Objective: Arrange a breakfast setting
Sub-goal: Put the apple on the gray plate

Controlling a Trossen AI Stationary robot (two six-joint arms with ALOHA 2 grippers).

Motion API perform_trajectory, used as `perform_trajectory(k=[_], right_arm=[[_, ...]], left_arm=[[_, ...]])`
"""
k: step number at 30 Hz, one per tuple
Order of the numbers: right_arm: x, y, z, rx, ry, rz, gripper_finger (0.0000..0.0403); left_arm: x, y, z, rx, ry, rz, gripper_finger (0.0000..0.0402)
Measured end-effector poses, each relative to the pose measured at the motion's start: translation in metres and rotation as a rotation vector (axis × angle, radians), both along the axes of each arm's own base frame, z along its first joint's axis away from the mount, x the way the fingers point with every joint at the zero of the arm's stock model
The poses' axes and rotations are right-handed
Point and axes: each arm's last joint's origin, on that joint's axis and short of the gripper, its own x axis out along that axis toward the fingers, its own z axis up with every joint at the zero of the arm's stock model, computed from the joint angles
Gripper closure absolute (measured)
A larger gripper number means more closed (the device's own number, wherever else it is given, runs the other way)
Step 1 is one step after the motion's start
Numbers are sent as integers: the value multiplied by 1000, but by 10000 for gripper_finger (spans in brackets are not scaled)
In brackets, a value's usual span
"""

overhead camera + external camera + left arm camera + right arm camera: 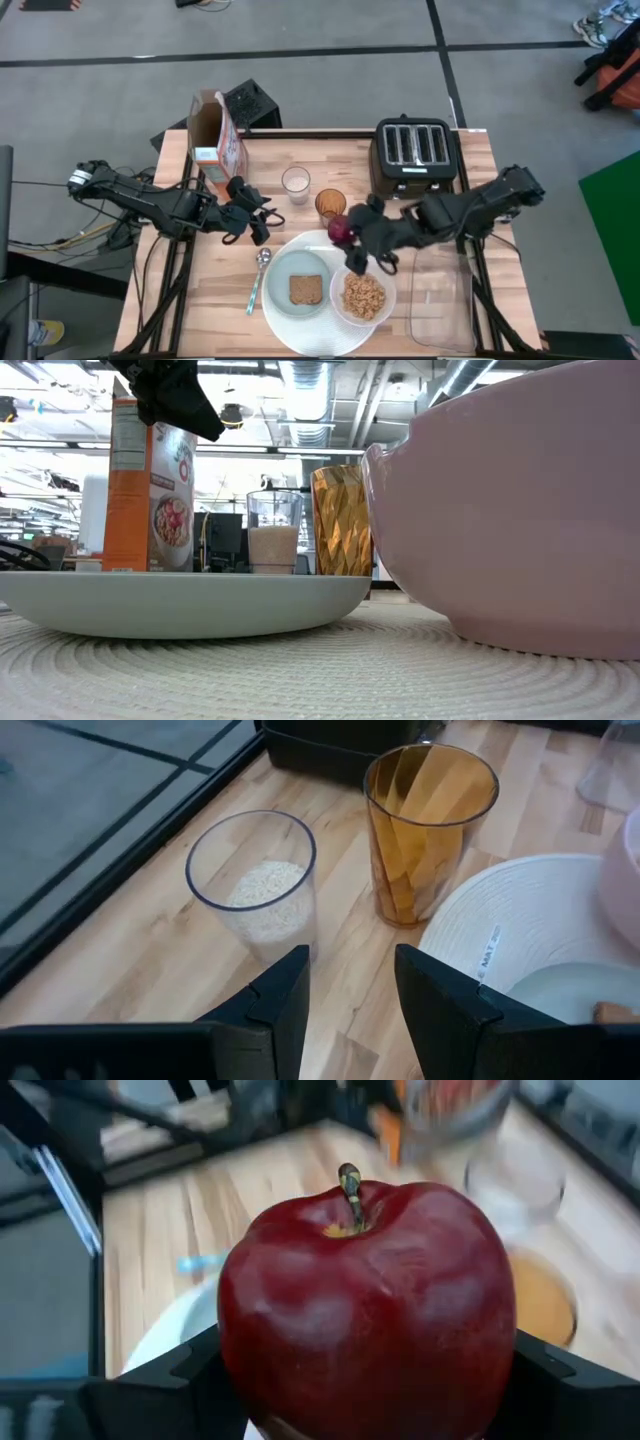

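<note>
large round white placemat [318,322] sits at the near edge of the wooden table [200,300]. on it, side by side: the smaller pale grey-blue plate [283,277] carrying the brown toast slice [306,289], and the pale pink bowl [339,290] filled with tan cereal [363,296]. the bowl and the grey-blue plate lie just beside each other.

metal spoon [259,275] lies on the bare table just beside the large placemat, on the left arm's side, bowl end pointing away from the near edge.

a clear lidded container [440,298] rests near the bowl on the right arm's side.

right gripper [341,231] is above the far rim of the large placemat, between the bowl and the amber tumbler [330,204]. its jaws are clamped on the dark red fruit [366,1310], an apple, stem upward, one finger on each flank.

left gripper [266,222] is above the table just beyond the spoon, fingers [285,1000] parted with a narrow gap and nothing between them, facing the clear glass [251,885] and the amber tumbler.

farther back: the clear glass holds a pale grainy fill and stands just beside the amber tumbler. cereal box [217,140] stands at the far corner on the left arm's side. black four-slot toaster [416,153] stands at the far edge on the right arm's side.
</note>
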Motion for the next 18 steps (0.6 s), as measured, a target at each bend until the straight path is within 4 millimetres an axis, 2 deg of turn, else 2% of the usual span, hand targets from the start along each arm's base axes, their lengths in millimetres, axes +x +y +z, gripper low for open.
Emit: perform_trajectory(k=[3,5,7,11,18], right_arm=[[18,-6,2,-35,-82,17,97],[25,-4,-5,-63,-74,46,97],[44,-2,-10,-59,-130,73,97],[68,7,-34,-70,-134,115,97],[91,16,-70,-68,-72,159,97]], left_arm=[[-1,0,-1,28,24,-21,265],[-1,0,-1,50,38,-40,265],[0,0,-1,71,52,-56,265],[0,4,-1,85,56,-35,265],[0,21,-2,90,82,44,265]])
